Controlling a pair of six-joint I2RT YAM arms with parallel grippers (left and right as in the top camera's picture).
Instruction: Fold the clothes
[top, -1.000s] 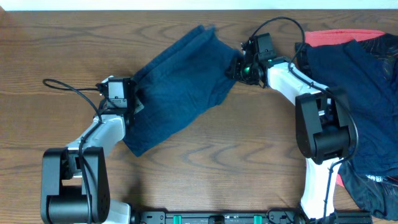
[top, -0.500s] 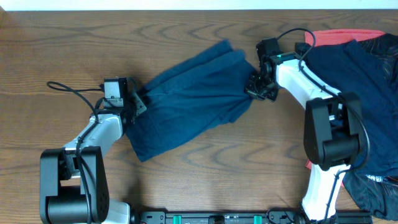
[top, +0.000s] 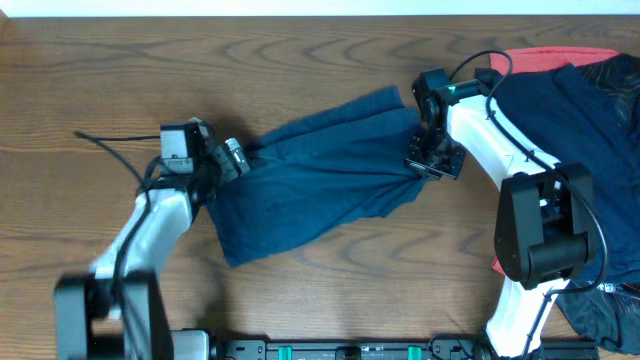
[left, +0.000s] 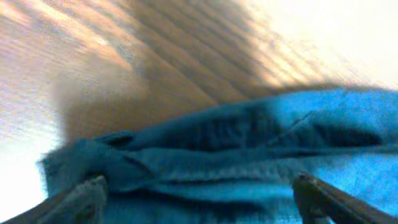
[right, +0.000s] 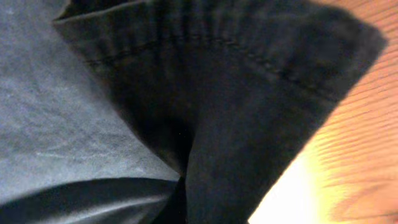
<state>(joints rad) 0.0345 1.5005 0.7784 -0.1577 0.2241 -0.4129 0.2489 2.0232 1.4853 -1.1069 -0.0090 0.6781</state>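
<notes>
Left arm comes up from the near-left corner of the desk, white forearm angling up and right, its lower part smeared in the overhead shot. The left hand sits at the end pointing right, and in its wrist cam the two fingertips are spread wide, one at each bottom corner. Right arm rises from the near-right side, white link running up and left to a bend at the top, then the wrist drops toward the near edge, so the right hand points down. Its own cam shows no fingers, but it looks clamped on the navy shorts
</notes>
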